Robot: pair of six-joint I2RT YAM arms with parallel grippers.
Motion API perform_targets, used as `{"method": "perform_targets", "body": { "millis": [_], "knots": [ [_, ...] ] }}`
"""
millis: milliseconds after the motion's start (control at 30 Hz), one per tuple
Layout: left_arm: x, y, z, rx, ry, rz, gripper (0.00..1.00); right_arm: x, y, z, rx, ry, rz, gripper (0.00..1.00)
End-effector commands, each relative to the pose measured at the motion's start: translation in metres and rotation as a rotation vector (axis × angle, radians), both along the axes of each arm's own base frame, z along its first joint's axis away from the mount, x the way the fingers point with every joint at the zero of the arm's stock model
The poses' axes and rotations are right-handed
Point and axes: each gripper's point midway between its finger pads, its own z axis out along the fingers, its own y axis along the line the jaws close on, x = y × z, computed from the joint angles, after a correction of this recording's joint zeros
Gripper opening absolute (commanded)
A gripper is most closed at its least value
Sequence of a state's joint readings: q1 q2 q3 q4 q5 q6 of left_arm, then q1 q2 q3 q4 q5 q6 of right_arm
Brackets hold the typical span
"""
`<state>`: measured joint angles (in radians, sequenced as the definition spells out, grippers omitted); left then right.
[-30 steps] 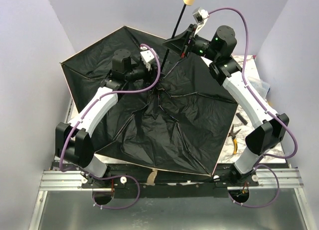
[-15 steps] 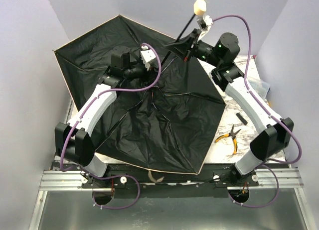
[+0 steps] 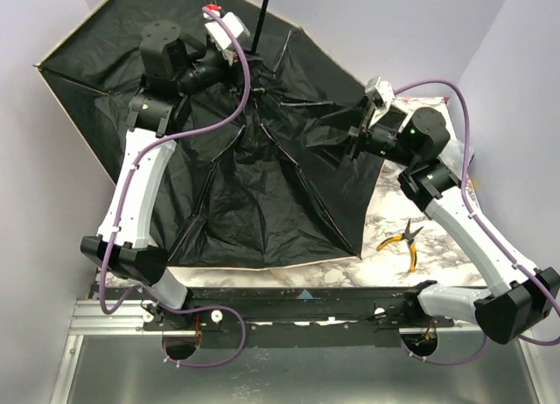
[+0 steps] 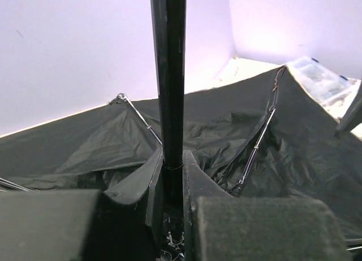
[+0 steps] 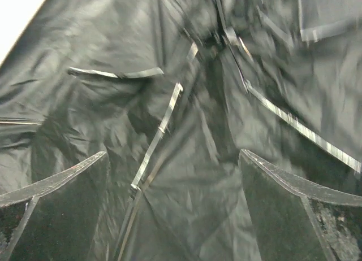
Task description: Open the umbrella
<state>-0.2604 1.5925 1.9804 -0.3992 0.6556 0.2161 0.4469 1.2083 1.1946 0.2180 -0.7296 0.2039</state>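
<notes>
Now that the right pincer (image 5: 172, 159) is away from the shaft (image 4: 168, 74) and sits wide apart with nothing in it, only the left pincer (image 3: 236, 59) holds the umbrella (image 3: 262, 185), clamped on that thin black shaft. The umbrella is higher and more to the far left than a moment ago, its black inside spread wide, so it looks about open. A clear box (image 4: 317, 74) sits at the far right of the surface (image 3: 437, 238); I cannot tell what is in it.
</notes>
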Motion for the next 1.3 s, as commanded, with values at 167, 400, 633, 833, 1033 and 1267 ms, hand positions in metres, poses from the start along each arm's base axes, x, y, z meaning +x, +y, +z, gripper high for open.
{"method": "perform_targets", "body": {
  "millis": [167,400,633,833,1033,1267],
  "knots": [
    [-0.046,0.028,0.073,0.284,-0.595,0.036,0.00,0.043,-0.038,-0.038,-0.093,0.288,-0.248,1.00],
    [-0.093,0.030,0.068,0.676,-1.102,0.020,0.00,0.065,-0.059,-0.019,-0.036,0.383,-0.333,1.00],
    [-0.097,0.032,0.043,0.879,-1.177,-0.003,0.00,0.024,-0.035,0.006,-0.121,0.292,-0.017,1.00],
    [-0.079,0.036,0.011,1.006,-1.181,0.001,0.00,0.007,-0.027,0.004,-0.177,0.400,0.120,0.95],
    [-0.055,0.039,-0.010,1.107,-1.204,0.035,0.00,-0.019,-0.024,-0.014,-0.321,0.453,0.238,0.95],
    [-0.040,0.037,-0.028,1.186,-1.258,0.041,0.00,-0.048,-0.011,-0.073,-0.611,0.544,0.331,0.89]
  ]
}}
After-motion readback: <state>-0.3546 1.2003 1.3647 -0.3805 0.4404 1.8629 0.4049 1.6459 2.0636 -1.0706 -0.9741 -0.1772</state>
